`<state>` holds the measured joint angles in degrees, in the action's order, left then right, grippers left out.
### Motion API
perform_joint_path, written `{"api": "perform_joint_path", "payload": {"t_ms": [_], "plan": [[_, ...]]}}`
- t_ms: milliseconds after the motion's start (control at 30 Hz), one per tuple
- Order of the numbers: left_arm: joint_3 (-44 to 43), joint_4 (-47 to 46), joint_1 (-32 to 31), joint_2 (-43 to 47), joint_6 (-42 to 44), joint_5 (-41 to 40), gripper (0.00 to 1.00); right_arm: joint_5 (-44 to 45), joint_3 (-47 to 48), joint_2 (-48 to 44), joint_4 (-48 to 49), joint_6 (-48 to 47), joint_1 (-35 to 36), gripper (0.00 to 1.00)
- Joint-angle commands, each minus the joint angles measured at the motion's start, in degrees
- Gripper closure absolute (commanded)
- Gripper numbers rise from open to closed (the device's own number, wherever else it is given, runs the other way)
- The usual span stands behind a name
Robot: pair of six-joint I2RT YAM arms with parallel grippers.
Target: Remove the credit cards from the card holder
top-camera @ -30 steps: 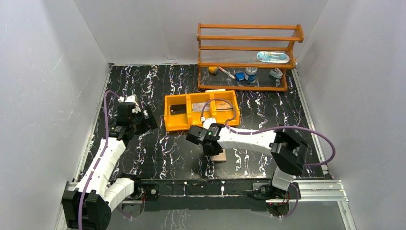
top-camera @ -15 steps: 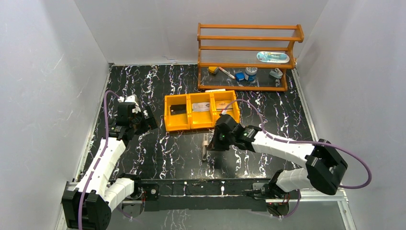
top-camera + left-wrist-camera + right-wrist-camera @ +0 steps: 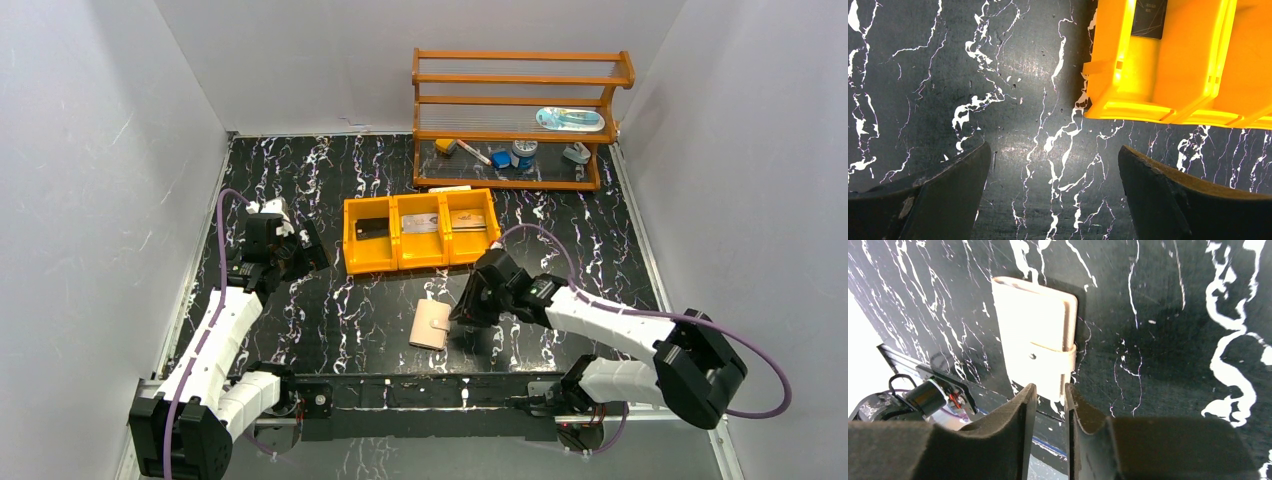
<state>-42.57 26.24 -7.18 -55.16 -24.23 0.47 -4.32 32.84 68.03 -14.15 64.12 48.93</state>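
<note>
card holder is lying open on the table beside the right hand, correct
Not open: the card holder is folded shut, its tab wrapped over the edge, lying on the table beside the right hand. The right wrist view shows it.

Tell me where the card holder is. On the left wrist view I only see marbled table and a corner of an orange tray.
Observer: The card holder lies flat on the table, nearer the arms than the orange tray. It is folded shut with its strap snapped.
Operator: Is the other arm holding it?
Observer: It doesn't look so. The right gripper is at the holder's edge, jaws a little apart, and the holder rests on the table.
Operator: Any cards in that tray?
Observer: Its middle compartment holds a greyish card, and the right one an orange-tan card.
</note>
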Motion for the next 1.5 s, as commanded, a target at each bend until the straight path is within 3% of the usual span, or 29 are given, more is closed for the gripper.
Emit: {"api": "perform_joint_path", "payload": {"t_ms": [0, 200, 500, 600, 667, 733, 1000, 1200, 1467], "plan": [[-0.3, 0.7, 0.5, 1.2, 0.4, 0.9, 0.02, 5.9, 8.5, 0.0, -8.1, -6.1, -0.3, 0.62], [-0.3, 0.5, 0.4, 1.4, 0.4, 1.3, 0.02, 9.3, 18.0, 6.2, -15.4, -12.0, 1.5, 0.59], [-0.8, -0.6, 0.4, -1.5, -0.6, 7.7, 0.02, 20.0, 27.2, 16.8, -22.3, -12.1, 9.5, 0.55], [0.8, -3.7, 0.4, -2.5, -0.9, 17.6, 0.02, 21.0, 28.8, 19.4, -22.3, -12.2, 11.7, 0.54], [3.6, -8.6, 0.4, -3.3, -3.3, 30.4, 0.10, 20.6, 29.3, 21.0, -21.7, -12.2, 12.5, 0.54], [5.4, -10.9, -0.4, -4.7, -6.3, 34.8, 0.16, 20.7, 29.8, 22.3, -21.7, -12.3, 13.1, 0.54], [6.9, -11.3, -14.4, -8.1, -10.1, 27.5, 0.22, 21.3, 32.1, 26.0, -23.8, -10.6, 14.3, 0.55], [11.0, -16.2, -18.5, -10.1, -16.1, 25.3, 0.28, 21.4, 30.6, 25.5, -24.2, -8.1, 15.0, 0.54], [10.9, -17.4, -22.2, -12.9, -17.8, 23.4, 0.33, 19.9, 29.1, 28.0, -22.4, -6.6, 15.6, 0.51]]}}
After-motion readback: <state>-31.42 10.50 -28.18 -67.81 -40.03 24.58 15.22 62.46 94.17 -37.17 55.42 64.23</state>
